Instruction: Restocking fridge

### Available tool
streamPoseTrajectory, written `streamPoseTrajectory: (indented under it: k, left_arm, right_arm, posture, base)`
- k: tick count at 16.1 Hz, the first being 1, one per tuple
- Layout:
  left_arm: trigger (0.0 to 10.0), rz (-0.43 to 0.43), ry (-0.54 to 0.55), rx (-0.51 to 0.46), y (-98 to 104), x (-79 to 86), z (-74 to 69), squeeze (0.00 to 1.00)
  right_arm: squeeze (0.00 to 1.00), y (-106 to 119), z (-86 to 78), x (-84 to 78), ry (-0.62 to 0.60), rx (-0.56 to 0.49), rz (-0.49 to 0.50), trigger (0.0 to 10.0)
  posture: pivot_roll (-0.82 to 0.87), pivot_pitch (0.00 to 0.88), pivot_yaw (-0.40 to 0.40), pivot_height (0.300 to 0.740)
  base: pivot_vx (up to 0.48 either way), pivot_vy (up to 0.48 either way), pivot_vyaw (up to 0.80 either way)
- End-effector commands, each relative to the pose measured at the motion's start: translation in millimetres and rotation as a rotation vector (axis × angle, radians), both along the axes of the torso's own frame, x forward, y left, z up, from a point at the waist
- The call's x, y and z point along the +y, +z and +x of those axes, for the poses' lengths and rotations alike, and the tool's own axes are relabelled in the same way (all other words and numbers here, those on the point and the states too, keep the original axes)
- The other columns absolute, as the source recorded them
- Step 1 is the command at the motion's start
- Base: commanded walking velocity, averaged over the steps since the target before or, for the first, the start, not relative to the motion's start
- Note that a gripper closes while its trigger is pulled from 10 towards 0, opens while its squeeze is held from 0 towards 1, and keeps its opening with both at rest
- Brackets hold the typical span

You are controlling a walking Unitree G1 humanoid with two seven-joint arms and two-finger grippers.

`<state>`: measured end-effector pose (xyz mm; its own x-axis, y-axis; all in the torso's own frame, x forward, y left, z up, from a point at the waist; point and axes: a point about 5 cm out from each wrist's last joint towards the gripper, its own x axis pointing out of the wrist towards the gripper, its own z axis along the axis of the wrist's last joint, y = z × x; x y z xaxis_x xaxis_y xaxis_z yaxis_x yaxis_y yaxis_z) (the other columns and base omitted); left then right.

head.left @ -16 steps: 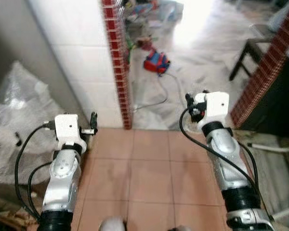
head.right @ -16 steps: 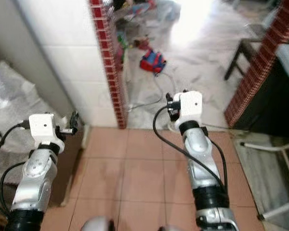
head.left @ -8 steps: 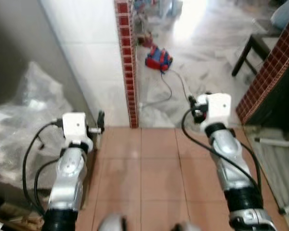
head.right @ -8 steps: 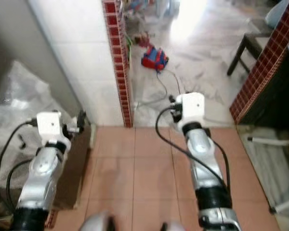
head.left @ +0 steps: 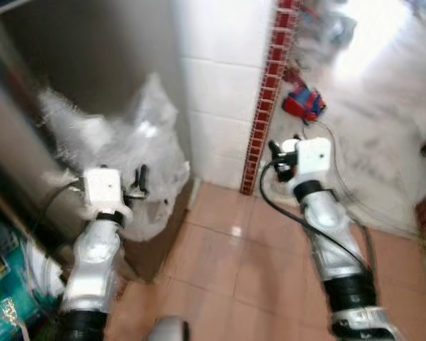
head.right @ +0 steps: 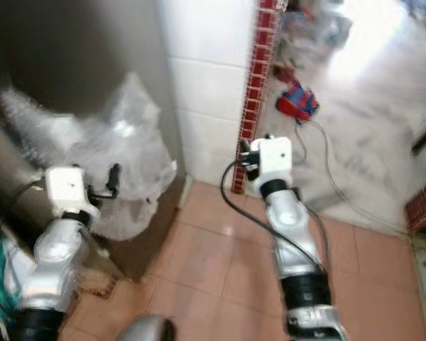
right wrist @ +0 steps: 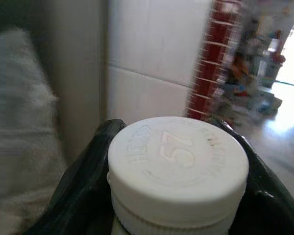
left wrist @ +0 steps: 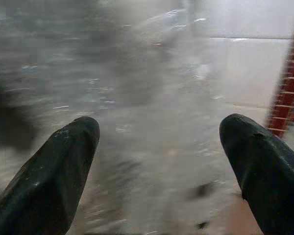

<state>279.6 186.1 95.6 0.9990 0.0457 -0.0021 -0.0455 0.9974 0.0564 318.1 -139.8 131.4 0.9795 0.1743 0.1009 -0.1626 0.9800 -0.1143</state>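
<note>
Standing at ten o'clock of the scene, a grey fridge side [head.left: 50,92] has a crumpled clear plastic bag [head.left: 128,153] bunched against it, and a white tiled wall [head.left: 220,85] with a red brick strip [head.left: 266,92] rises at twelve. The left gripper [left wrist: 159,161] hovers before the bag, fingers spread apart. The right gripper [right wrist: 176,161] is clamped on a bottle [right wrist: 179,169] at one o'clock, its white cap pointing back toward the wrist.

Motion blur throughout, glaring doorway daylight.
</note>
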Motion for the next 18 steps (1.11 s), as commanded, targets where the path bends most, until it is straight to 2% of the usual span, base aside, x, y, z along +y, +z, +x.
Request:
streamPoseTrajectory:
  k: [1,3,7,10,12,18]
  left_arm:
    - [10.0,-0.002,-0.014,-0.022,5,-2.6,0.5,0.0]
    - [10.0,-0.016,0.002,-0.029,7,-0.5,0.8,0.0]
    - [10.0,-0.04,0.065,-0.089,18,12.0,2.1,0.0]
    - [10.0,-0.09,0.095,-0.051,17,21.7,9.8,0.0]
    - [10.0,-0.127,0.049,-0.041,20,21.3,22.1,0.0]
    - [10.0,-0.235,0.071,-0.033,30,24.5,53.7,0.0]
  right_arm:
    - [0.0,9,2.8,-2.2,-0.007,-0.041,-0.004,10.0]
    - [0.0,9,2.7,-3.0,-0.009,-0.039,-0.008,10.0]
    - [0.0,7,1.7,-5.7,-0.021,-0.033,-0.017,10.0]
    - [0.0,8,2.0,-6.2,-0.028,-0.037,-0.024,10.0]
    - [0.0,8,1.2,-7.0,-0.031,-0.039,-0.03,10.0]
    - [0.0,11,-2.8,-11.3,-0.045,-0.05,-0.049,10.0]
  posture:
    - [0.04,0.0,0.014,0.74]
    - [0.04,0.003,0.013,0.74]
    - [0.04,0.011,0.011,0.74]
    - [0.04,0.016,0.011,0.74]
    - [0.03,0.021,0.012,0.74]
    - [0.01,0.037,0.019,0.74]
  base:
    - [0.0,0.0,0.8]
    - [0.0,0.0,0.8]
    - [0.0,0.0,0.0]
    - [0.0,0.0,0.0]
    - [0.0,0.0,0.0]
    - [0.0,0.0,0.0]
